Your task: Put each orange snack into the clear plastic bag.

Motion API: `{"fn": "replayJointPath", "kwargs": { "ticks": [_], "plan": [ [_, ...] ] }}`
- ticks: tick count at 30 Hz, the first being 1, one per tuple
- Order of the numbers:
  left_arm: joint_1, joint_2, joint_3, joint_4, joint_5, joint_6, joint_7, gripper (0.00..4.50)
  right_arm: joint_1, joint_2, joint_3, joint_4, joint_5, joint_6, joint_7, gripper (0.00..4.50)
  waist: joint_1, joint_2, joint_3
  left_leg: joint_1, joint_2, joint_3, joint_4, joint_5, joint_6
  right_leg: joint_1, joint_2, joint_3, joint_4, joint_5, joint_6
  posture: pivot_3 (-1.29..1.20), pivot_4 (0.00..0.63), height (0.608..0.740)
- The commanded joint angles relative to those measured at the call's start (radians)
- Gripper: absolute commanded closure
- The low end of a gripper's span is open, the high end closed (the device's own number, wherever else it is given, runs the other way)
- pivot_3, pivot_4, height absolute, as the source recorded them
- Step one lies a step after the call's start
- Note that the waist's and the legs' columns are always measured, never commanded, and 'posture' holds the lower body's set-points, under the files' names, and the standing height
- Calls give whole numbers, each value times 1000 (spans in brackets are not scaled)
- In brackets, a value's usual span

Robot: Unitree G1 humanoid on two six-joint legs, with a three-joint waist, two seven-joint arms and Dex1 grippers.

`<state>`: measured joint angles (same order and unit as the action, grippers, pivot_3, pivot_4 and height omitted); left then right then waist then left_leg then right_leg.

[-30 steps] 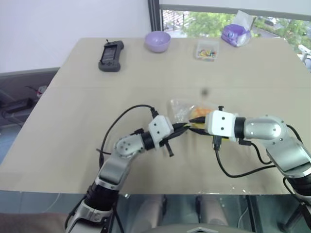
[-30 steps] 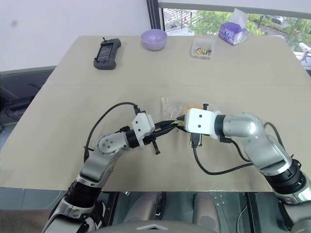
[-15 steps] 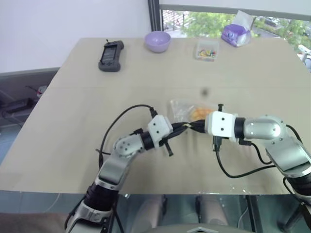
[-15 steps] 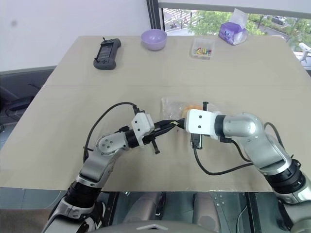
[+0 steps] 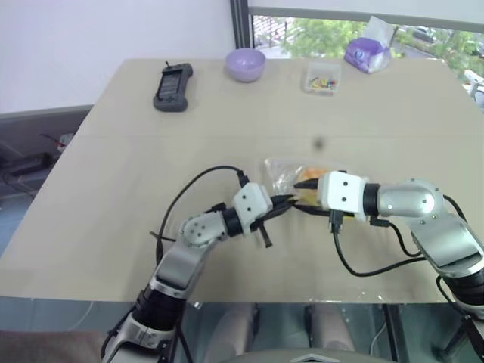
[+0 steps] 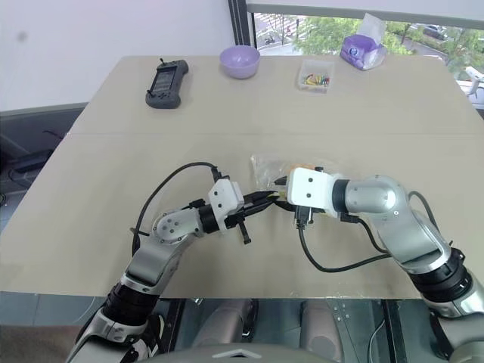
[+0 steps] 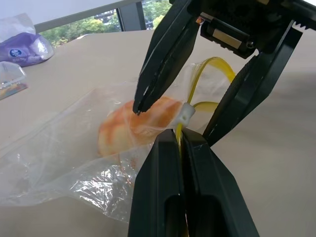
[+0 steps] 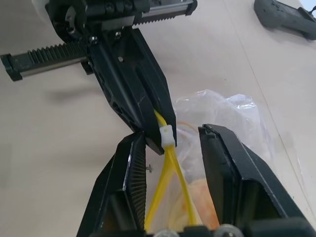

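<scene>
The orange snack lies inside the clear plastic bag on the table. Left gripper is clamped on the yellow seal strip; right gripper stands parted around it (holding nothing). Risk: a careless tug could tear the strip or tip the snack out.

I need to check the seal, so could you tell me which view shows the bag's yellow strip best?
The right wrist view: the yellow strip and its white slider run up between the open fingers. The left wrist view shows it pinched; the eye views show little of it.
</scene>
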<state>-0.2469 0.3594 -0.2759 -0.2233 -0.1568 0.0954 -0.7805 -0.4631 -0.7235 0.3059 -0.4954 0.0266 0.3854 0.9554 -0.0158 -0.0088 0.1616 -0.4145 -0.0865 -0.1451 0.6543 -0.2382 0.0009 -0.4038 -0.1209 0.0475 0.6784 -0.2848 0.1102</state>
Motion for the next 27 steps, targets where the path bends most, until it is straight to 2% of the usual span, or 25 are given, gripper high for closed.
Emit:
{"fn": "replayJointPath", "kwargs": {
  "ticks": [1,4,5,6,8,27],
  "plan": [
    [0,-3,-4,-31,-6,-16,-2,4500,-32,7,-42,-51,23,13,-7,2644,0,0,0,0,0,0,0,0,0,0,0,0,0,0,0,0,150,740],
    [-1,-5,-6,-30,-5,-16,-2,4500,-36,3,-43,-50,21,11,-8,2644,0,0,0,0,0,0,0,0,0,0,0,0,0,0,0,0,150,740],
    [-2,-5,-5,-29,-5,-16,-2,4500,-37,2,-43,-49,22,11,-8,3142,0,0,0,0,0,0,0,0,0,0,0,0,0,0,0,0,150,740],
    [-2,-4,-5,-28,-5,-16,-3,4500,-37,1,-43,-50,23,11,-7,3361,0,0,0,0,0,0,0,0,0,0,0,0,0,0,0,0,150,740],
    [-2,-4,-5,-28,-4,-15,-3,4500,-34,-5,-48,-50,24,7,-5,4388,0,0,0,0,0,0,0,0,0,0,0,0,0,0,0,0,150,740],
    [5,16,10,-24,0,-21,-6,4500,-33,-49,-72,-5,-12,-3,-20,4456,1,0,0,0,0,0,0,0,0,0,0,0,0,0,0,0,150,740]
  ]
}}
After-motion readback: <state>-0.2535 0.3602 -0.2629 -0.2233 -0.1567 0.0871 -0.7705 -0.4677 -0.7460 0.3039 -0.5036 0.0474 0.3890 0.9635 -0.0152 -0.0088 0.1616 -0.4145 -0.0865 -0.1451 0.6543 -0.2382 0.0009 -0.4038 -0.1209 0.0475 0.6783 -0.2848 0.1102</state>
